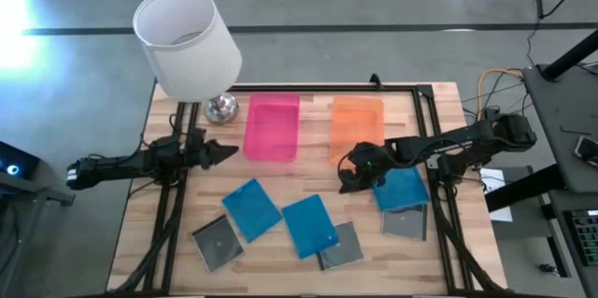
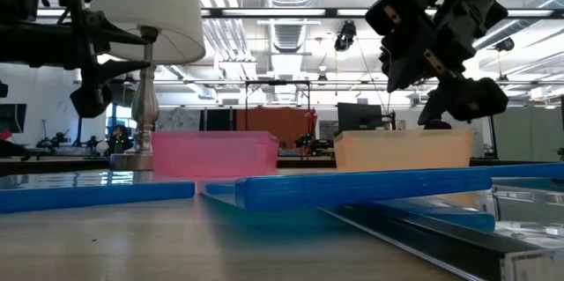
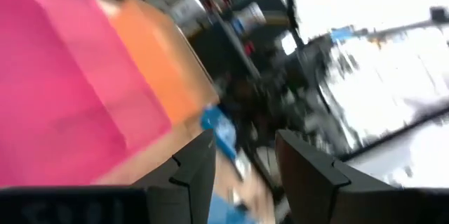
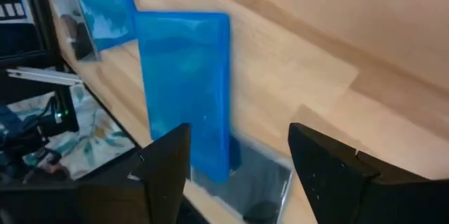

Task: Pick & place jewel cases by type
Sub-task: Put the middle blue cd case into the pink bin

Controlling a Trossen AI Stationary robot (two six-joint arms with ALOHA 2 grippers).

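Three blue jewel cases lie on the table's near half: one at the left [image 1: 252,209], one in the middle [image 1: 310,225], one at the right [image 1: 402,189]. The middle blue case [image 4: 186,90] rests partly on a grey case [image 1: 343,247]. The right blue case overlaps another grey case [image 1: 405,224]. A third grey case [image 1: 217,242] lies near the left blue one. My right gripper [image 1: 348,178] hovers open above bare wood between the middle and right blue cases, and touches nothing [image 4: 238,168]. My left gripper [image 1: 229,152] is open, held in the air beside the pink tray [image 3: 245,171].
A pink tray [image 1: 272,127] and an orange tray [image 1: 357,127] stand side by side at the far middle of the table. A white-shaded lamp [image 1: 187,41] stands on its metal base [image 1: 221,108] at the far left corner. A black frame [image 1: 425,130] runs along the table's edges.
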